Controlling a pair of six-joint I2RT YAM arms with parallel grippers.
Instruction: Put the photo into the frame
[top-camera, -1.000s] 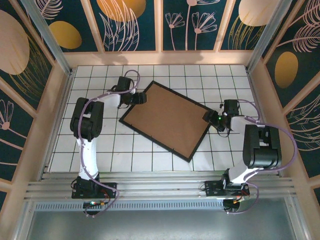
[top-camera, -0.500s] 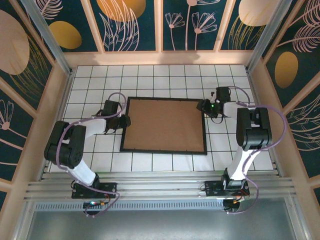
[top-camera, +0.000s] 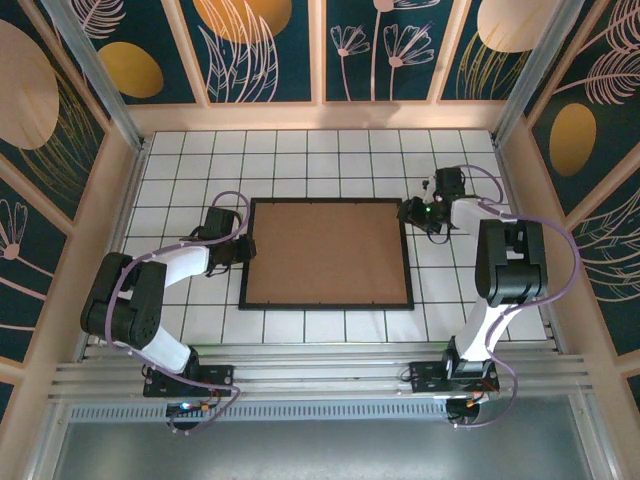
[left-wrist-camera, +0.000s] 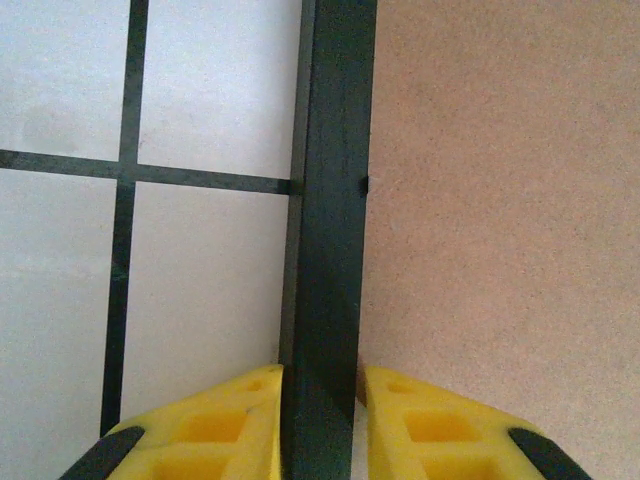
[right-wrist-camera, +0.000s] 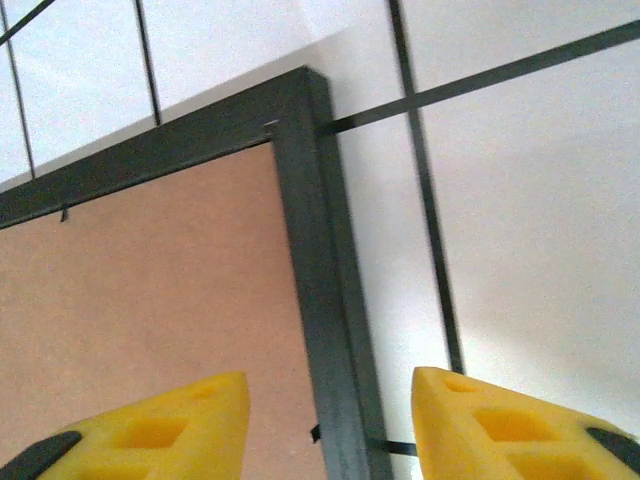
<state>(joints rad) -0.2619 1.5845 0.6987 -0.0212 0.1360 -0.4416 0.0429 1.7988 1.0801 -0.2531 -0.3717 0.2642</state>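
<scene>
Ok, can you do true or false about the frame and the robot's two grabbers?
The frame lies flat with the brown board facing up. True.
The left gripper pinches the frame's left edge. True.
The right gripper is shut tight. False: its fingers are spread apart, one on each side of the frame's edge.
The right gripper is at the frame's near corner. False: it is at the far right corner.

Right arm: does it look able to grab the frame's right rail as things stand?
Probably yes. The right tool is open and straddles the frame rail near its corner, with bare table on the outer side and nothing blocking either finger.
</scene>
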